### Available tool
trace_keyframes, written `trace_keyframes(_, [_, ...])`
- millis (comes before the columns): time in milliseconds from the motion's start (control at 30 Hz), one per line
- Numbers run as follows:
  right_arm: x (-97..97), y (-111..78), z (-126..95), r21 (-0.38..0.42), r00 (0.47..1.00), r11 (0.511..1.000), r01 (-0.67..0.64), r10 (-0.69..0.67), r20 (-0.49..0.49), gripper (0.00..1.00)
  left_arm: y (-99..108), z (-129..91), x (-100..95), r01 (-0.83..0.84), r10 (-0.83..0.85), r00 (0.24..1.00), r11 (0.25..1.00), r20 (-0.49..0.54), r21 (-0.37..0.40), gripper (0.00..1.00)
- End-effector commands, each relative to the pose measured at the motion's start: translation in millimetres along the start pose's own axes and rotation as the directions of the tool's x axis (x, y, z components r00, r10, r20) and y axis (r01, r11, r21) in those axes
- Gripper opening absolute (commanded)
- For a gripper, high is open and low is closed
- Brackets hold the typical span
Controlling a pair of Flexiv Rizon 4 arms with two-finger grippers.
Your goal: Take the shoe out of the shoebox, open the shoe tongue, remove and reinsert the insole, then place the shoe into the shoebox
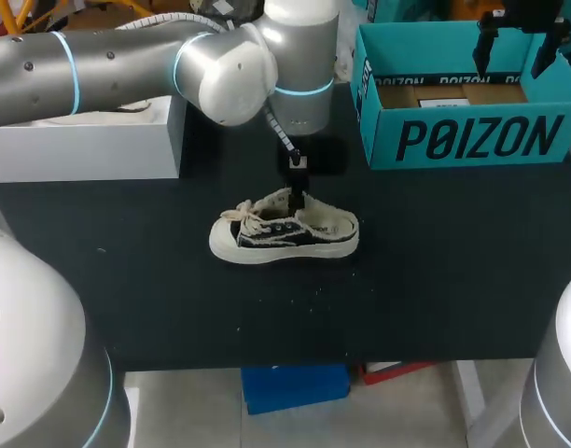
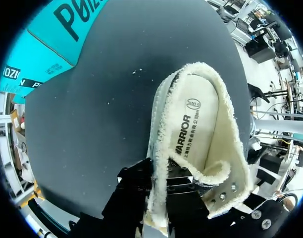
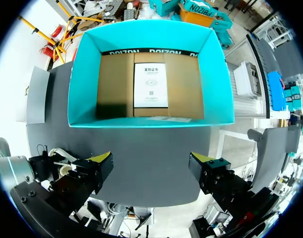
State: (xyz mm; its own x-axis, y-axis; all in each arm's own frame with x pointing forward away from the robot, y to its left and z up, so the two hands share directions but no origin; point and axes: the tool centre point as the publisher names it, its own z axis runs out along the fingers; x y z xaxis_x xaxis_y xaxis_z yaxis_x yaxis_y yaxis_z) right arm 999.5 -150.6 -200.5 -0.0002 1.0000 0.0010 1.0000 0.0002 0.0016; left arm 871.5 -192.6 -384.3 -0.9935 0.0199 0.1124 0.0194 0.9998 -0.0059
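Shoe (image 1: 285,233) mid-table, sole down, long axis crosswise, toe to our left. Our left gripper (image 2: 160,188) pinches its fleecy rim from above; our right gripper (image 3: 151,161) hangs wide open over the shoebox (image 3: 82,79).

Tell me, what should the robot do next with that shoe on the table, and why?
Probably the left gripper, which pinches the fleecy edge of the shoe, should pull that edge outward a little. The insole lies flat inside and needs a wider opening, while the right gripper hangs open over the shoebox, away from it.
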Motion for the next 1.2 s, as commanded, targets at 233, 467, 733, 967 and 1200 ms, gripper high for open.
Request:
trace_keyframes(233, [0.2,0.3,0,0.001,1.0,1.0,0.0,0.0,0.0,1.0,22,-67,28.4,-0.019,0.021,1.0,0.98,-0.006,0.198,1.0])
trace_keyframes(467, [0.2,0.3,0,0.001,1.0,1.0,0.0,0.0,0.0,1.0,52,-101,47.4,0.015,-0.014,1.0,0.932,-0.004,0.361,1.0])
trace_keyframes(733, [0.2,0.3,0,0.001,1.0,1.0,0.0,0.0,0.0,1.0,95,-100,53.0,0.035,-0.048,0.999,0.826,0.007,0.563,1.0])
trace_keyframes(967, [0.2,0.3,0,0.001,1.0,1.0,0.0,0.0,0.0,1.0,100,-99,53.1,0.053,-0.055,0.998,0.803,-0.015,0.593,1.0])
trace_keyframes(1200, [0.2,0.3,0,0.001,1.0,1.0,0.0,0.0,0.0,1.0,100,-99,53.1,0.053,-0.055,0.998,0.803,-0.015,0.593,1.0])
